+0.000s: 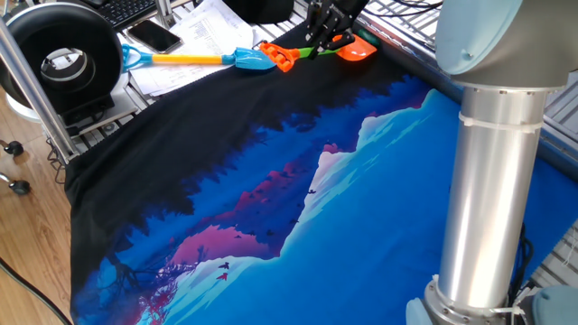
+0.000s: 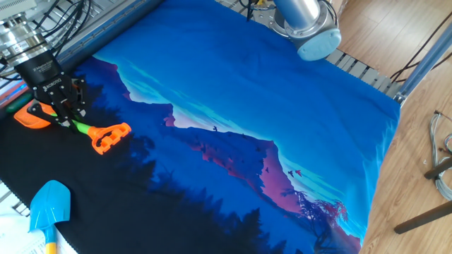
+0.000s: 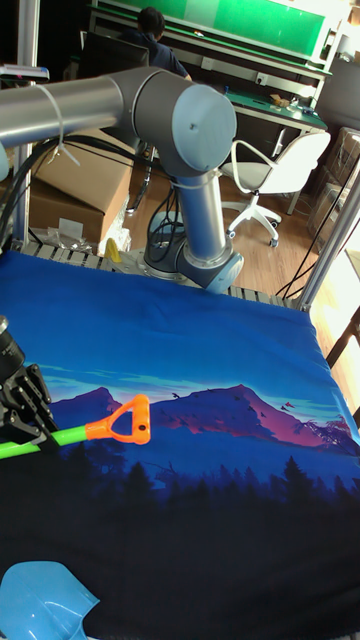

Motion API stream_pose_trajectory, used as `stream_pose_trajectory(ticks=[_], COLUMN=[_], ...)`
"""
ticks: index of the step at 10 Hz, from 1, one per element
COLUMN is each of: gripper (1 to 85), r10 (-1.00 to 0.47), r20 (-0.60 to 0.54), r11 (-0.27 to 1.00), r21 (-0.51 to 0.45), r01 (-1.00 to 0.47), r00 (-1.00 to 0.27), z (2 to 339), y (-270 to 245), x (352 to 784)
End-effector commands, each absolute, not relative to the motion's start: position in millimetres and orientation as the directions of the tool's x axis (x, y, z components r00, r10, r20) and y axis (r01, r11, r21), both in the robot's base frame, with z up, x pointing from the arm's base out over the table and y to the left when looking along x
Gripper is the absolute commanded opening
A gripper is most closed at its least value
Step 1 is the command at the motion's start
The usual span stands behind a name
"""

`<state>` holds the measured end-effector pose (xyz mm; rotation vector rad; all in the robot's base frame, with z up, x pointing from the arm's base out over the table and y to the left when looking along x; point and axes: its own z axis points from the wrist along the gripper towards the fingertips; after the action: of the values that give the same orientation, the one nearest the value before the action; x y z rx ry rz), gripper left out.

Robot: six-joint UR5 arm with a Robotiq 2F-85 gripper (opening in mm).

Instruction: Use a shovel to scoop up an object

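The shovel has an orange blade (image 1: 358,52), a lime-green shaft (image 2: 82,128) and an orange D-handle (image 2: 107,135). It lies level over the black part of the cloth near the table's far corner. My gripper (image 2: 63,117) is shut on the green shaft around its middle. The one fixed view shows the gripper (image 1: 327,38) above the shaft, with the handle (image 1: 278,57) sticking out to the left. In the tall fixed view the gripper (image 3: 26,420) holds the shaft (image 3: 55,437) at the left edge, with the handle (image 3: 125,420) pointing right. The object is in view.
A blue-bladed shovel with a yellow shaft (image 1: 194,60) lies beside the orange handle; its blade (image 2: 49,204) rests at the cloth's edge. Papers and a phone (image 1: 154,36) sit beyond. The arm's grey column (image 1: 492,181) stands on the blue side of the cloth.
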<state>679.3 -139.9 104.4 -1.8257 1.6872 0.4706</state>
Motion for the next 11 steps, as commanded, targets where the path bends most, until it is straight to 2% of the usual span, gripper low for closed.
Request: stream_pose_trajectory(ticks=[1,11], gripper=[12.3,12.3], r10=[-0.743,-0.743], r20=[-0.654,-0.653], r11=[0.002,-0.003], r21=[-0.209,-0.216], r01=[-0.978,-0.976], r00=[0.138,0.147], z=[112.6,100.3], y=[-136.6,-150.4], x=[683.4,680.3])
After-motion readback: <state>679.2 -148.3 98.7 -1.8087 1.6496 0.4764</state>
